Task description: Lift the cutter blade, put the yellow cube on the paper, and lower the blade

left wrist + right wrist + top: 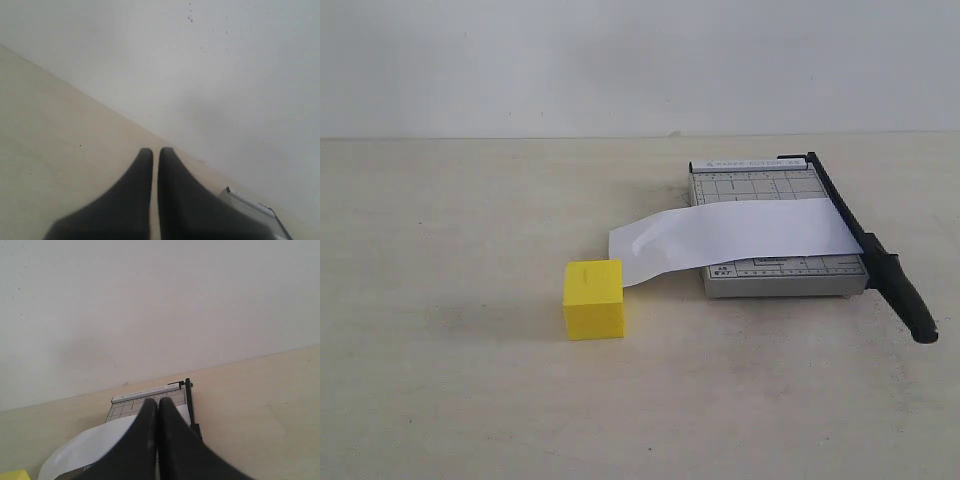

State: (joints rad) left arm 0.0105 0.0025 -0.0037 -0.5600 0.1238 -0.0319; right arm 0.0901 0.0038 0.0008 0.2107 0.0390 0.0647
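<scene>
The cutter blade (876,257) is black and lies down flat along the right edge of the grey trimmer board (775,185), with its thick handle past the front corner. The white paper (735,235) lies across the board, and its left end sticks out over the surface (450,330). The yellow cube (593,298) stands upright on the surface just beside that end, not on the paper.

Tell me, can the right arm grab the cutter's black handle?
Probably yes. The cutter blade handle sticks out past the trimmer, with nothing on it. The right tool is shut and must open first.
</scene>
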